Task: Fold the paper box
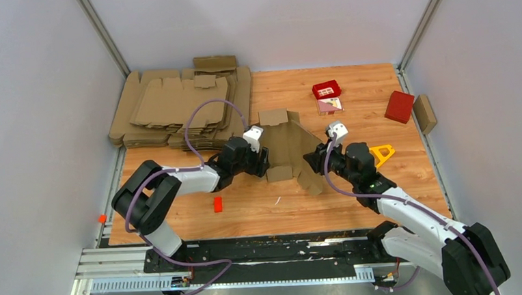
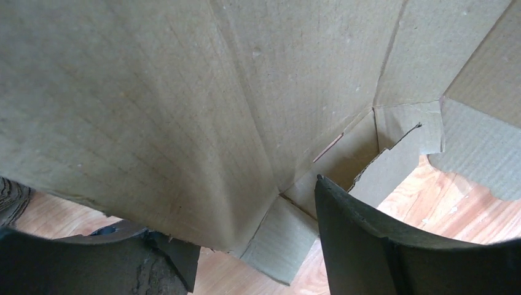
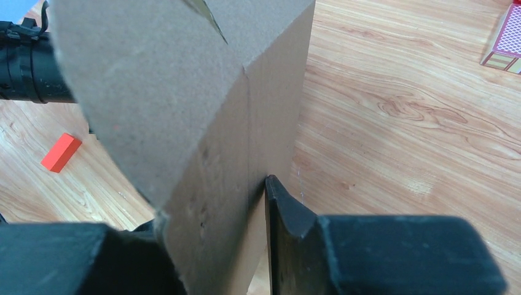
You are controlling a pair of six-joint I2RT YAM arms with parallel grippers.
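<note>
The paper box (image 1: 287,146) is a brown cardboard piece with flaps, partly folded and resting on the table's middle between both grippers. My left gripper (image 1: 262,160) is at its left side. In the left wrist view the cardboard (image 2: 184,110) fills the frame, and a folded corner and a small flap lie between the spread fingers (image 2: 368,246) of that gripper (image 2: 242,212), with wood showing in the gap. My right gripper (image 1: 316,160) is at its right side. In the right wrist view both fingers (image 3: 289,233) of the gripper (image 3: 212,203) press on a folded panel (image 3: 203,92).
A pile of flat brown blanks (image 1: 180,108) lies at the back left. Two red boxes (image 1: 326,89) (image 1: 399,106) and a brown piece (image 1: 425,113) sit at the back right. A yellow part (image 1: 382,154) lies beside my right arm, and a small red block (image 1: 218,203) near the front.
</note>
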